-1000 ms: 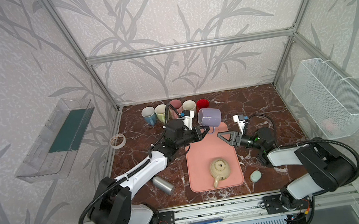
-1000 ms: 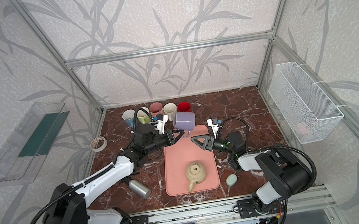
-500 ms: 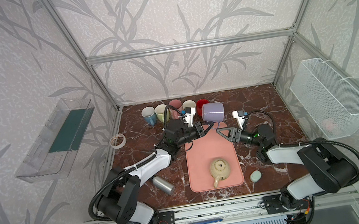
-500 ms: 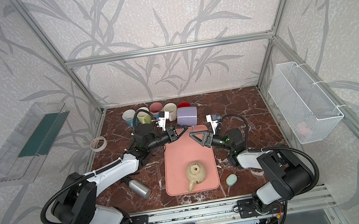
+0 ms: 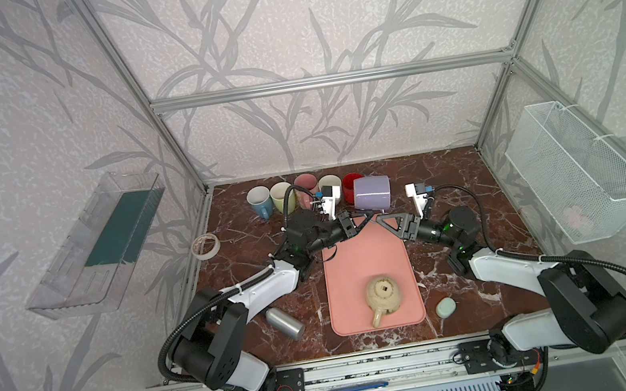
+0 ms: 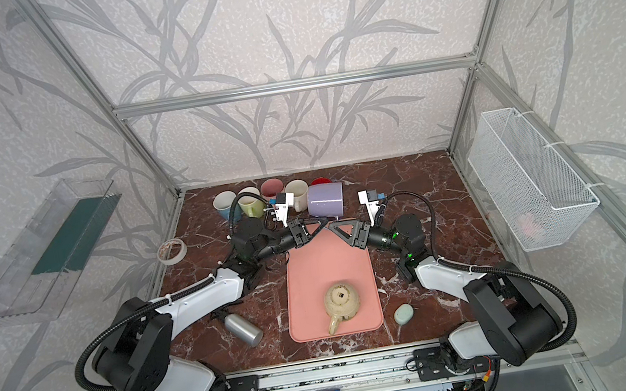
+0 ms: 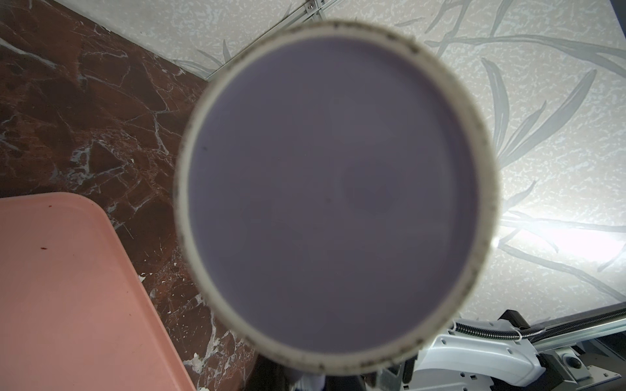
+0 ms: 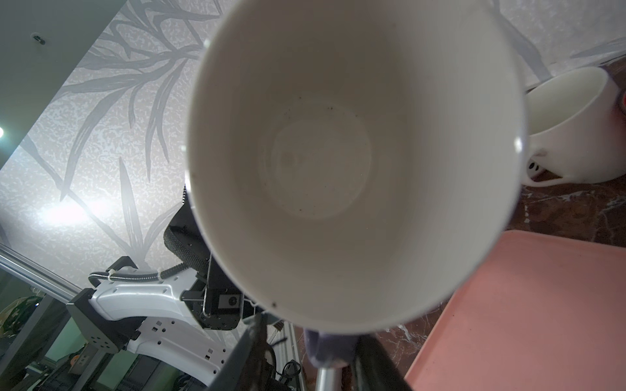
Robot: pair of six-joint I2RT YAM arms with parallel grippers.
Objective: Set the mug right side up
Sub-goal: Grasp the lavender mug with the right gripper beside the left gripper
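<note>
Left gripper (image 5: 363,220): jaws closed, apparently clamped on the handle (image 8: 330,352) of the purple mug (image 5: 372,195); the contact itself is hidden under the mug body in both top views.

Right gripper (image 5: 380,220): jaws part open. In the right wrist view the handle sits between its two dark fingers (image 8: 376,365). Whether the pads press the handle cannot be told.

Mug: held off the table (image 5: 448,184), lying on its side with the handle pointing down. It is over the far end of the pink mat (image 5: 368,264) and just in front of the row of cups (image 5: 294,197) at the back wall. The base faces the left wrist camera and the white interior faces the right wrist camera.

Progress, as a judgement: about halfway. The mug is lifted and tipped to horizontal, neither inverted nor upright. Still to do: a firm hold by whichever gripper finishes the turn, a further quarter turn to bring the mouth up, then set-down and release.
</note>
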